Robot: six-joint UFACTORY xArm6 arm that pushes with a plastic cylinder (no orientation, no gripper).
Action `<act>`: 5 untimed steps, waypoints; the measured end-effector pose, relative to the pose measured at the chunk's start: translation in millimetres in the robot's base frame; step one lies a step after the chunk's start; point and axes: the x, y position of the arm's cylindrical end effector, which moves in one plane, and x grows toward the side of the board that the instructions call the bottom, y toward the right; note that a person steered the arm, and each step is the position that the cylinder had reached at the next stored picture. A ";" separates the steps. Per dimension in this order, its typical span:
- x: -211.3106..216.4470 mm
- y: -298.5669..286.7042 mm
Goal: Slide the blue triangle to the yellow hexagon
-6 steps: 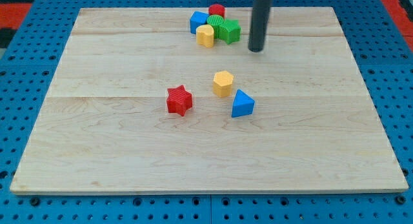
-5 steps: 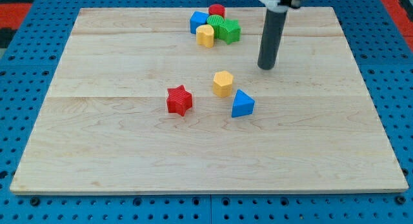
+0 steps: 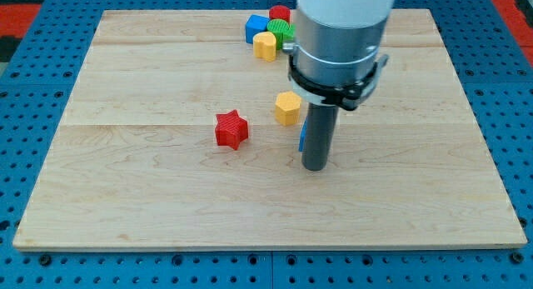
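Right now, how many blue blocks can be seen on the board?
2. One blue block sits in the cluster at the view's top; the blue triangle is mostly hidden behind the rod, just above my tip. The arm may hide others.

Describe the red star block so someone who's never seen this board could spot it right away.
Start at the light wooden board and look near its middle. The red star-shaped block stands alone there, to the view's left of the yellow hexagon block and the dark rod's tip. It is the only red star, and the other red block sits in the cluster at the view's top.
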 end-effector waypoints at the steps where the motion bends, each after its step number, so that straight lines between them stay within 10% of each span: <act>1: -15.9 1.6; 5: -83.0 -28.0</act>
